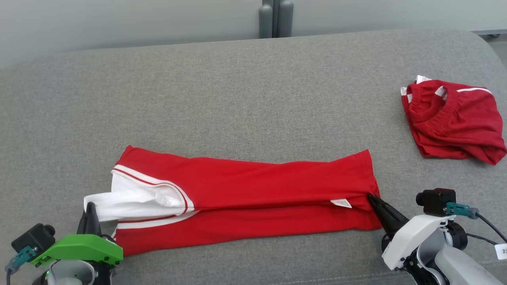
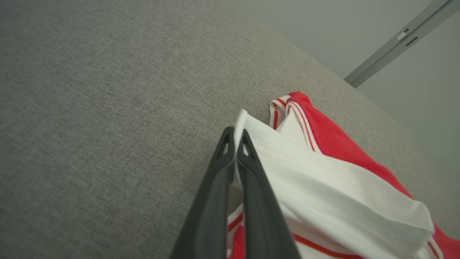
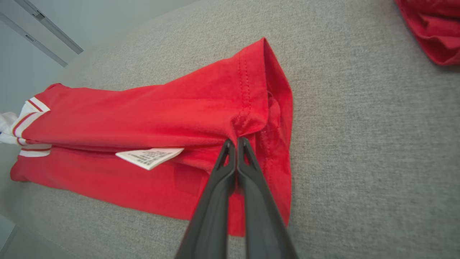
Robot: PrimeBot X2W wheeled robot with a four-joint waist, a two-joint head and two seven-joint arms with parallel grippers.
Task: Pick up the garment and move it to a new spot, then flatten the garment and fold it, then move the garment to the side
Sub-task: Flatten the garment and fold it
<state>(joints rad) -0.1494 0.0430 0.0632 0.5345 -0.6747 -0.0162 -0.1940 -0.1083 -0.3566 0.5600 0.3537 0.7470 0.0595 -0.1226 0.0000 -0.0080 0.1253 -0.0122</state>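
The garment (image 1: 253,190) is a red shirt with white sleeves and striped trim, lying as a long folded band across the near part of the grey cushion. My left gripper (image 1: 90,209) is shut on its white sleeve end (image 2: 273,151), the white fabric pinched between the dark fingers (image 2: 212,194). At the band's right end my right gripper (image 1: 372,198) is shut on the red hem (image 3: 251,118), with a white care label (image 3: 149,157) just left of its tips.
A second red garment (image 1: 453,118) lies crumpled at the far right of the cushion (image 1: 237,91). Behind the cushion stand a pale wall and a grey post (image 1: 276,18). The cushion's front seam (image 1: 336,277) runs close to both wrists.
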